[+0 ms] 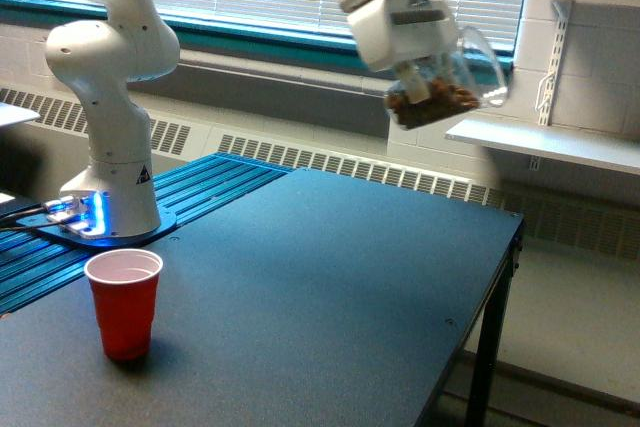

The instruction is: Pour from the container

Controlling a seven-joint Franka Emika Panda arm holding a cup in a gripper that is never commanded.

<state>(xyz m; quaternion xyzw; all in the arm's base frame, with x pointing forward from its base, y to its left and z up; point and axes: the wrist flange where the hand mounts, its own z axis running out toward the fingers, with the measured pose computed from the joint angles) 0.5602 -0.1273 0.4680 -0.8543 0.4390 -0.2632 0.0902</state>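
Note:
My gripper (425, 82) hangs high above the far side of the table, shut on the container (452, 85), a clear rounded plastic jar. The jar lies tilted on its side with its mouth toward the exterior view's right, and brown pieces rest along its lower wall. A red plastic cup (124, 304) stands upright on the dark table (320, 287) near the front left, far below and to the left of the jar. The cup's inside looks pale and I cannot tell what it holds.
The arm's white base (108, 147) stands on a blue ribbed mat (190, 197) at the left. A white wall shelf (550, 142) sits at the right, behind the table's far right edge. Window blinds and a radiator run along the back wall.

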